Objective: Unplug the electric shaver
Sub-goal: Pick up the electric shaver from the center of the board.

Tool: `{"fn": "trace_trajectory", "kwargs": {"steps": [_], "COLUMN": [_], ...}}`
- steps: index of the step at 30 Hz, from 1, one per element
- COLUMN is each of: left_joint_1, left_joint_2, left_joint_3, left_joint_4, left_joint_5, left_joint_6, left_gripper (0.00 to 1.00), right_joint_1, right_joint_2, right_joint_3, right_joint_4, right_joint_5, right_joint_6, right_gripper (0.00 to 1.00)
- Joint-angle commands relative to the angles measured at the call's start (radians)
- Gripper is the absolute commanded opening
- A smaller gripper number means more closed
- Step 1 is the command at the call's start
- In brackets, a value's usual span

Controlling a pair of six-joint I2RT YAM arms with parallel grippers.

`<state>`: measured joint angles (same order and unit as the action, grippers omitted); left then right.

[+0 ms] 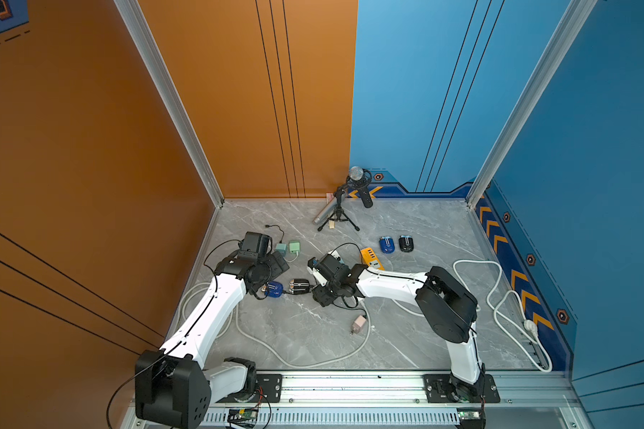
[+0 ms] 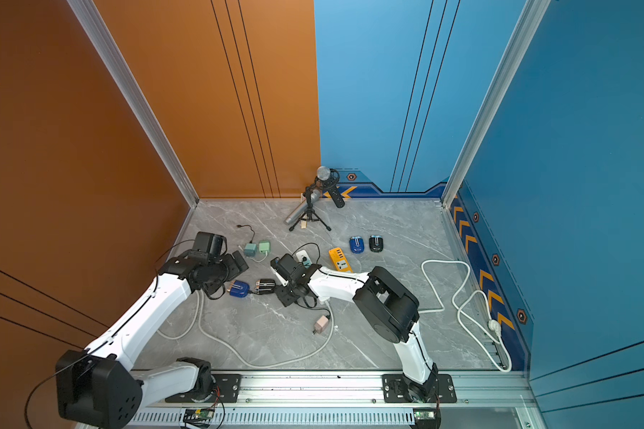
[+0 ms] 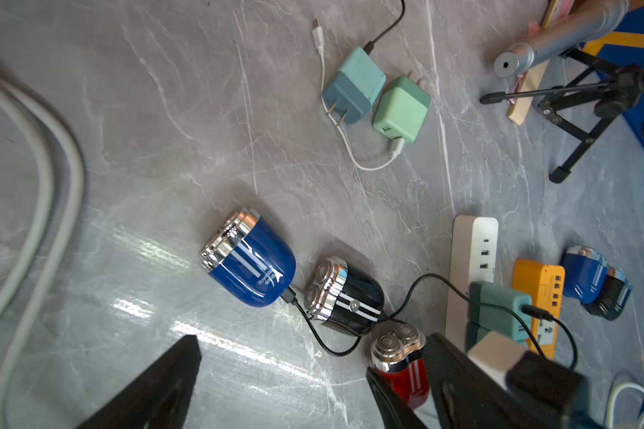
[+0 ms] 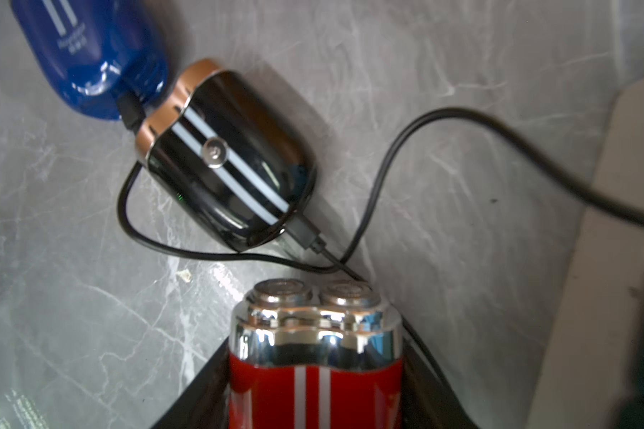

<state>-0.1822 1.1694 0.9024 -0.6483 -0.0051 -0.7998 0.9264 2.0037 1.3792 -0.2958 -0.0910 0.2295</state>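
— What sits closest to the lens?

— The red shaver (image 4: pixel 313 375), its two round heads forward, between the fingers (image 4: pixel 205 405) of the right end effector (image 4: pixel 315 349). They lie against both its flanks with no gap showing, so it is gripped.

— Where is it on the tabletop (image 3: pixel 164 148)?

— Near the middle, just beside the rounded base of the black shaver (image 3: pixel 350 297). That one's head end lies close against the blue shaver (image 3: pixel 253 267), so the three make a rough row.

— Any cords?

— A black plug sits in the base of the blue one and another in the base of the black one. Thin black cables (image 4: pixel 443 115) loop past the red shaver's heads toward a teal adapter (image 3: pixel 499 312) on the white power strip (image 3: pixel 480 245). The red shaver's own base is hidden, so I cannot tell whether it is plugged in.

— And the left end effector (image 3: pixel 280 356)?

— Spread wide and holding nothing, above the tabletop. The blue shaver lies just ahead of it, and the red one is beside one fingertip.
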Motion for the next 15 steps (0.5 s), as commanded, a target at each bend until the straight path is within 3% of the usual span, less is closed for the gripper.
{"fn": "trace_trajectory", "kwargs": {"steps": [1,15], "left_joint_1": [-0.026,-0.183], "left_joint_2": [-0.073,-0.393], "left_joint_3": [-0.078,-0.438], "left_joint_4": [0.142,0.417], "left_joint_5": [0.087,0.17], "left_joint_6": [0.017,-0.008], "left_gripper": [0.93,0.74], "right_joint_1": [-0.009,-0.055], "right_joint_2": [-0.078,-0.135], "right_joint_3": [0.032,0.059], "right_joint_4": [0.005,0.012], "right_joint_5": [-0.025,-0.018], "right_joint_6": [0.077,0.249], "right_gripper": [0.54,0.51]}}
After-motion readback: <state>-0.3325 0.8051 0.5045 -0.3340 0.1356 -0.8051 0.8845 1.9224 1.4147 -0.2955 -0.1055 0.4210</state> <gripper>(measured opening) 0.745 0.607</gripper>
